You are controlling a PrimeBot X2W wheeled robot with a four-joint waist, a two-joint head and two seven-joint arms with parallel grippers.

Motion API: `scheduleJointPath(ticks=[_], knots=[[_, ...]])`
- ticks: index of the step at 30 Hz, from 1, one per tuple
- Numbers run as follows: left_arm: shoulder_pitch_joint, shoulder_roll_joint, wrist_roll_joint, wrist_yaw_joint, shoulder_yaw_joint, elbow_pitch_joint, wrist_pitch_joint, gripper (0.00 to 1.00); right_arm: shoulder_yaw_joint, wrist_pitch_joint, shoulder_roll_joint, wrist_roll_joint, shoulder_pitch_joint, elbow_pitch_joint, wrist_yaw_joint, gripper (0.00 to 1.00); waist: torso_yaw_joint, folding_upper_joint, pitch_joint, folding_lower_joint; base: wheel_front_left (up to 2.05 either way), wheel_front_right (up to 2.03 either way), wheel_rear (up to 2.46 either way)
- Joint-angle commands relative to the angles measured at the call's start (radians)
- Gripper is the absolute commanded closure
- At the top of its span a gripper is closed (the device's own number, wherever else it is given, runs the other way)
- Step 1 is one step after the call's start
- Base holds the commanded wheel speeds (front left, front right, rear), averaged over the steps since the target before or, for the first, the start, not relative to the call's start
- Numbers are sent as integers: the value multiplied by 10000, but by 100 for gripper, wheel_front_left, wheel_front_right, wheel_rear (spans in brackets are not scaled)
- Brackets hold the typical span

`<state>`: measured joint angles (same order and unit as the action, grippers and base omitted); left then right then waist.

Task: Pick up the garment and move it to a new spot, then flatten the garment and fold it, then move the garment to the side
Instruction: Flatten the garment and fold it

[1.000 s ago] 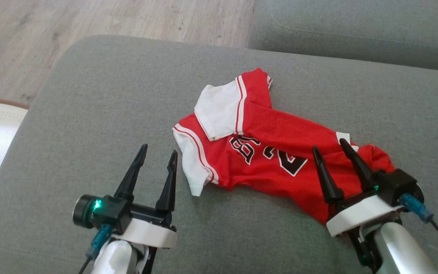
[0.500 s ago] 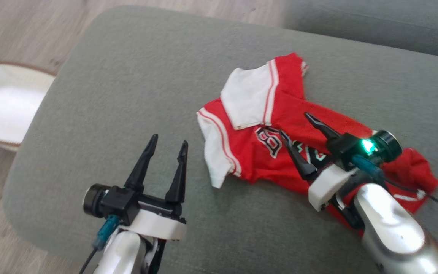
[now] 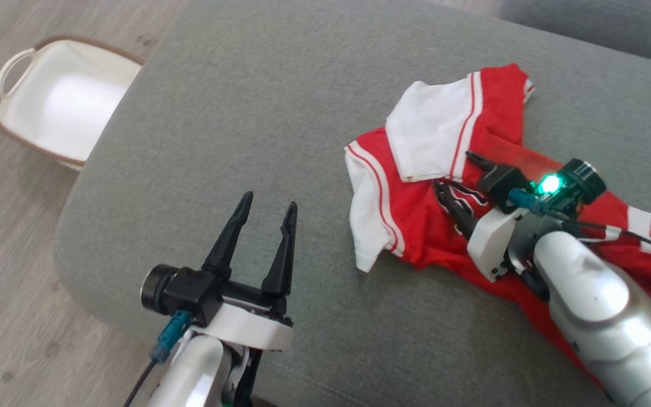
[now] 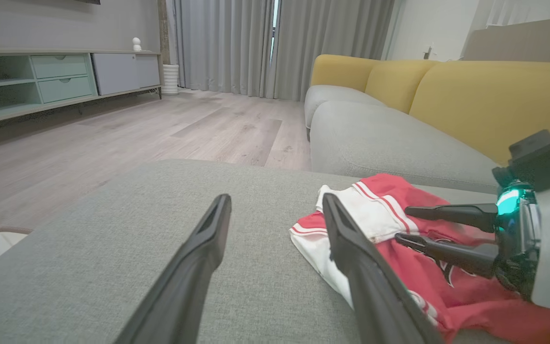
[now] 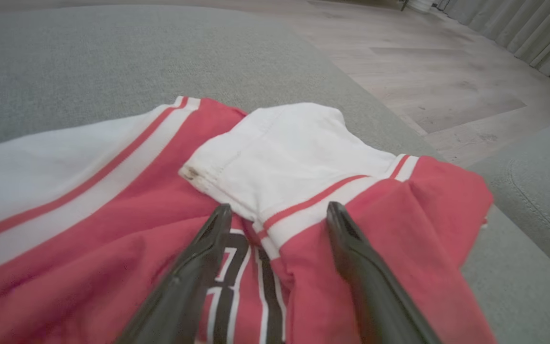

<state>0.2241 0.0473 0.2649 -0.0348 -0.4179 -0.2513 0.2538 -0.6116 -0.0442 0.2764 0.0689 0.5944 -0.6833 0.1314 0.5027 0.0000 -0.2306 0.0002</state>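
Currently: grey seat cushion point(image 3: 246, 113) takes up most of the head view, with wood-look floor point(image 3: 14, 254) to its left. In the left wrist view, a yellow sofa back point(image 4: 470, 95) stands behind another grey seat, and grey curtains point(image 4: 227, 43) hang farther off. A white basket with a brown rim point(image 3: 105, 59) sits on the floor just off the cushion's far left corner.

The red and white jersey point(image 3: 416, 220) lies crumpled on the cushion's right half. 1 white sleeve point(image 3: 427, 135) is folded over the red body and partly covers the black-and-white print.

Right gripper point(image 3: 452, 169): 2 fingers spread apart, grasping nothing, pointing at the sleeve's hem over the print. The tips are low over the cloth; contact cannot be told.

Left gripper point(image 3: 270, 199): 2 fingers likewise spread and empty, above bare cushion, left of the jersey and apart from it.
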Motion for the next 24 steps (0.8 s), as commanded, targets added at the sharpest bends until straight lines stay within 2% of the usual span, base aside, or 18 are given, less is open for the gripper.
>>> scheduleJointPath(ticks=[1,5,7,12,17,20,24], knots=[[425,30,60,51,253,314,80,0,-108,-64,8,-40,302,82,-7,0,147,0,-120,-2,0,0,0],[465,30,149,116,168,324,80,0,-104,-100,-61,19,574,-591,-7,1,281,0,-201,-2,0,0,0],[467,30,168,140,148,320,80,0,-13,-231,-153,189,663,-834,-7,100,302,0,-201,-2,0,0,0],[418,30,91,179,217,210,80,0,325,-789,-464,694,856,-1132,-7,100,88,0,-26,-2,0,0,0],[406,30,2,165,289,195,80,0,820,-998,-448,1224,1165,-1013,-7,100,-172,0,146,-2,0,0,0],[396,30,-13,159,290,237,80,0,1424,-899,-132,1611,1541,-882,-7,100,-225,0,125,-2,0,0,0],[488,30,103,134,186,373,80,0,1997,-434,802,1760,2350,-868,-7,100,-117,0,-168,-2,0,0,0]])
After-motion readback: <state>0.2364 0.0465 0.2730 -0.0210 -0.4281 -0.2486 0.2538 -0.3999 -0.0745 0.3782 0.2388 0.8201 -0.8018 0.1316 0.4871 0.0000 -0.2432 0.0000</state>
